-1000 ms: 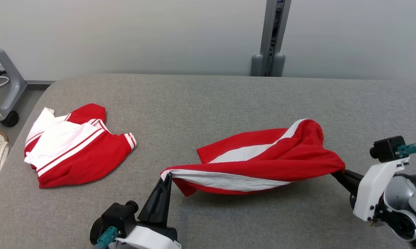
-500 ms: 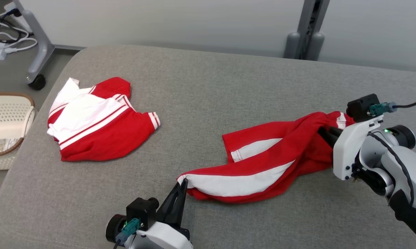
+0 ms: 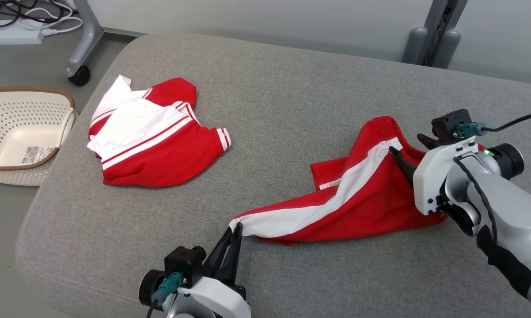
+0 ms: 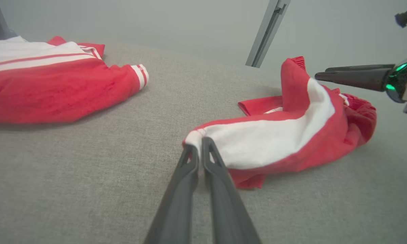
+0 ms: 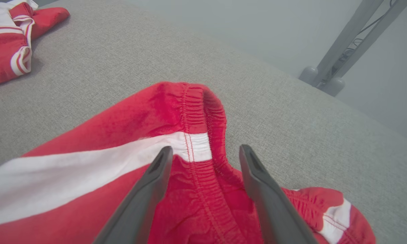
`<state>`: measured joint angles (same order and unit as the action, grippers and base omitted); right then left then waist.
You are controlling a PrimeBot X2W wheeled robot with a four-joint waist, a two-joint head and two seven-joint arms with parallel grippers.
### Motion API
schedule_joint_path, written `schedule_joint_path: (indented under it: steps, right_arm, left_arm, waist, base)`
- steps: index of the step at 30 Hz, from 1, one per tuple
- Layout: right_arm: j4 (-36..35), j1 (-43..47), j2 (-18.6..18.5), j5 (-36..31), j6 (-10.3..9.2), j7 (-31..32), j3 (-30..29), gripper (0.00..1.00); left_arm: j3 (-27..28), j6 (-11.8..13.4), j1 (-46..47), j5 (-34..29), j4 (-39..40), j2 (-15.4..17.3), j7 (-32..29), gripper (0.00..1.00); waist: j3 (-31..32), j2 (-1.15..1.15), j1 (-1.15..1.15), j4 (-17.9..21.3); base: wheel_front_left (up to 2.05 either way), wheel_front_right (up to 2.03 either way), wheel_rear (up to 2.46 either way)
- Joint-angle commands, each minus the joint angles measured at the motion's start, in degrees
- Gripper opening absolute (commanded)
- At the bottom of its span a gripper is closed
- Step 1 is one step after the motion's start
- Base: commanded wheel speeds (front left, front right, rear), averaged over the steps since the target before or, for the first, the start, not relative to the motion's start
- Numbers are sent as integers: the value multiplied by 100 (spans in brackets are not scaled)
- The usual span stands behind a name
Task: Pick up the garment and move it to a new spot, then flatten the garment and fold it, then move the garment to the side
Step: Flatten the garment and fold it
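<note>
The garment (image 3: 362, 198) is a pair of red shorts with a white side stripe, lying crumpled on the grey padded surface (image 3: 283, 97) at the right. My left gripper (image 3: 237, 227) is shut on the white hem corner, seen close up between my left gripper's fingertips (image 4: 198, 142). My right gripper (image 3: 406, 143) stands open just above the elastic waistband (image 5: 193, 105), its fingers spread on either side of the stripe's end and holding nothing. The right wrist view shows my right gripper (image 5: 205, 149) a little apart from the cloth. The right gripper's dark fingers (image 4: 352, 76) also appear in the left wrist view.
A second red and white garment (image 3: 150, 145) lies crumpled at the left of the surface. A cream perforated basket (image 3: 9, 132) stands on the floor beyond the left edge. A grey post (image 3: 431, 39) rises behind the surface, and a wheeled stand leg (image 3: 82, 48) is at the back left.
My right gripper has opened and let go of the waistband, and that end of the garment has settled on the surface. The left gripper keeps its hold. The camera has turned.
</note>
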<state>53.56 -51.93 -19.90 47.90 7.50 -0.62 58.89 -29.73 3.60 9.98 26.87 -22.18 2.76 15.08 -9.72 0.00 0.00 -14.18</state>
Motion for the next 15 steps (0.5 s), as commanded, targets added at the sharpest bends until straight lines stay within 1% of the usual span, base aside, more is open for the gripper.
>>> schedule_joint_path:
  steps: [1,3,5,7,8,10,12,14,15]
  right_arm:
    - [39,-22,-10,24,-1,-58,26,100]
    - [114,-8,12,91,-1,-140,118,100]
    - [218,16,10,134,-1,-234,185,100]
    - [267,72,16,220,-1,-351,208,100]
    - [290,104,10,268,-1,-412,207,100]
    - [320,170,-37,378,-1,-564,184,100]
    - [352,247,-96,479,-1,-738,137,100]
    - [366,334,-149,558,-1,-950,89,100]
    - [369,383,-166,600,-1,-1056,47,100]
  left_arm:
    - [21,34,82,22,-6,24,10,9]
    - [56,44,47,17,-24,25,10,12]
    - [85,43,9,3,-47,25,10,22]
    - [124,45,-31,-9,-72,25,10,36]
    - [141,37,-45,-12,-85,25,10,40]
    - [172,24,-83,-20,-113,25,10,43]
    - [202,20,-128,-26,-140,25,10,44]
    - [244,30,-151,-33,-157,25,10,49]
    - [270,34,-162,-39,-159,25,10,63]
  waist:
    - [23,0,0,25]
    - [71,0,0,75]
    - [129,0,0,134]
    - [188,0,0,204]
    - [219,0,0,241]
    - [288,0,0,312]
    - [362,0,0,385]
    - [435,0,0,458]
    - [476,0,0,495]
  base:
    - [0,0,0]
    - [0,0,0]
    - [0,0,0]
    - [0,0,0]
    - [0,0,0]
    - [0,0,0]
    - [0,0,0]
    - [0,0,0]
    - [0,0,0]
